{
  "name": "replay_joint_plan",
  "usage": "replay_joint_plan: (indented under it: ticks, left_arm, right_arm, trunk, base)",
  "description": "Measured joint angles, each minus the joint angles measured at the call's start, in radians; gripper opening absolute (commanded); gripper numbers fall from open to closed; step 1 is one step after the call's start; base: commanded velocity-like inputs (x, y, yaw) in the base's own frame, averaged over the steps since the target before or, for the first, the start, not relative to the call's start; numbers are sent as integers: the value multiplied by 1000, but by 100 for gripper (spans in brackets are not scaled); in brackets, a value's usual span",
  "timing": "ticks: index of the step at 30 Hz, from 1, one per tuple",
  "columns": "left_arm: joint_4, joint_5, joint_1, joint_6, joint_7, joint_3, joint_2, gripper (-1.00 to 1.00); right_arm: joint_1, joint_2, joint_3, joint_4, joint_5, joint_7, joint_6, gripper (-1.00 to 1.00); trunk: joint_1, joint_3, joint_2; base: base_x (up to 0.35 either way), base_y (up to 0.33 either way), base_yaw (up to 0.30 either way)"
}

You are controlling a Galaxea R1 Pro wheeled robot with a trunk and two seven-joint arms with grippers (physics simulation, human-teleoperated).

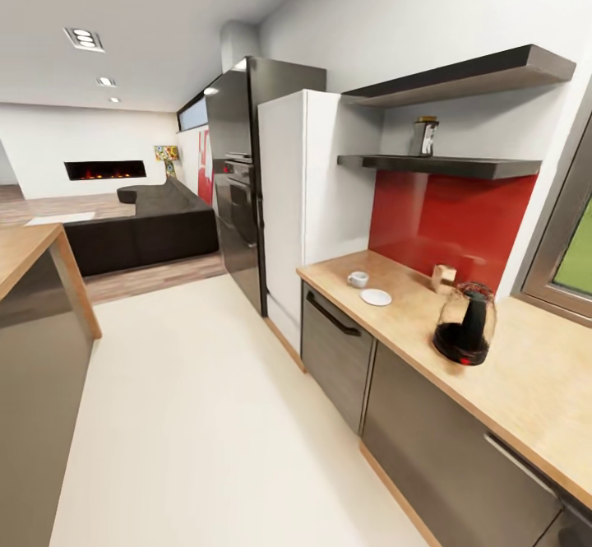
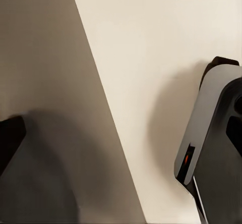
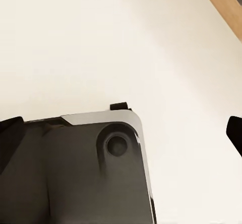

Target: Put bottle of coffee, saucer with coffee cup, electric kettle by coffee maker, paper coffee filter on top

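The kitchen countertop (image 1: 526, 382) runs along the right wall. The electric kettle (image 1: 464, 325) stands upright on it. Farther back, the white coffee cup (image 1: 358, 279) sits just beside the saucer (image 1: 376, 297), not on it. The bottle of coffee (image 1: 425, 136) stands on the lower dark shelf (image 1: 460, 167). A small tan object (image 1: 444, 275) rests against the red backsplash; I cannot tell what it is. The coffee maker is out of view. My left gripper (image 2: 121, 138) and right gripper (image 3: 121, 133) hang open and empty over the pale floor, beside my own base.
A white cabinet (image 1: 300, 193) and a black fridge (image 1: 238, 169) stand beyond the counter's far end. A wooden-topped island (image 1: 37, 300) is on the left. The pale floor (image 1: 205, 415) forms an aisle between them. A dark sofa (image 1: 156, 226) lies in the room behind.
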Motion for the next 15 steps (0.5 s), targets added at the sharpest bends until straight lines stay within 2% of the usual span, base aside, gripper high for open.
replay_joint_plan:
  ticks: [15]
  left_arm:
    - [0,0,0,0,0,0,-1,100]
  right_arm:
    - [0,0,-1,-1,0,0,1,100]
  trunk:
    - [0,0,0]
  base:
    - [326,105,0]
